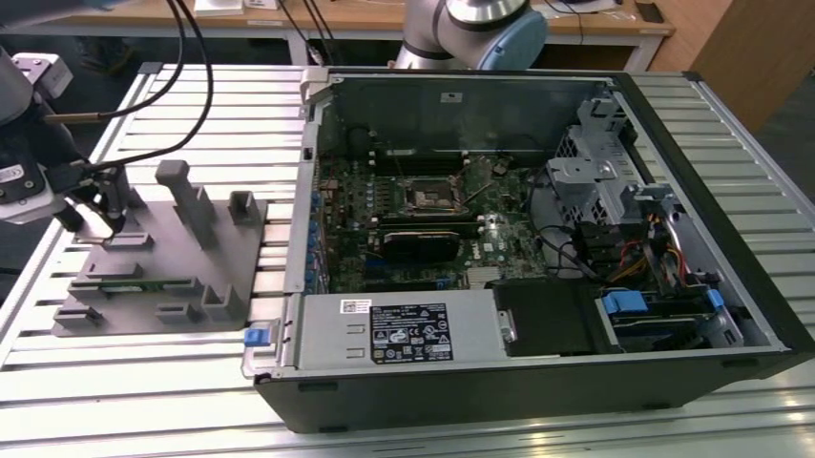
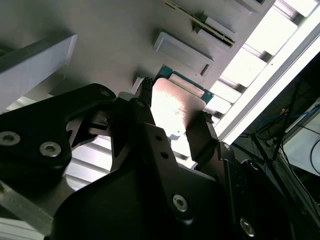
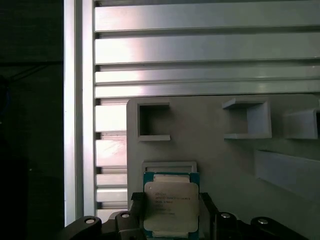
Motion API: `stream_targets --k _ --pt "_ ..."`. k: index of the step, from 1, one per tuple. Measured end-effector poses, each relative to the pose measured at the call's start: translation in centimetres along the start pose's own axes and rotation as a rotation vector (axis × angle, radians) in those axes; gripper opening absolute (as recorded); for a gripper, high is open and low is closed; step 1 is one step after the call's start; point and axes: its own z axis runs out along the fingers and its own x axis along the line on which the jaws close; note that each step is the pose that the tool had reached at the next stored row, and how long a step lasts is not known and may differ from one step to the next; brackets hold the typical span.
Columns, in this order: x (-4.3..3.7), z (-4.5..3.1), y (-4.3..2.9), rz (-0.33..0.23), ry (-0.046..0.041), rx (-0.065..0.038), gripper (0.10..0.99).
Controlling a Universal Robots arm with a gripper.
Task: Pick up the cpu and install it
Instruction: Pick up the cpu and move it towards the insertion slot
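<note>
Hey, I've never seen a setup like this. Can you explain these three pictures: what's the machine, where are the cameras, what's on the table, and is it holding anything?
The machine is a robot arm ending in a gripper, a two-fingered clamp. The exterior view comes from a camera standing off the arm. It shows a slatted metal table with a grey fixture on that view's left and an open computer case beside it. A dark socket sits on the board inside the case. Both wrist views come from cameras riding on the arm. In them, the gripper's fingers press against two opposite edges of the cpu, a small silvery square chip, at the fixture. The cpu is not yet in the case.
</note>
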Motion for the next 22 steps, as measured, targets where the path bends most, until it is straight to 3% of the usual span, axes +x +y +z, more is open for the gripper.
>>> stream_targets --k 22 --pt "0.02 -0.39 0.42 0.000 0.0000 0.000 0.525"
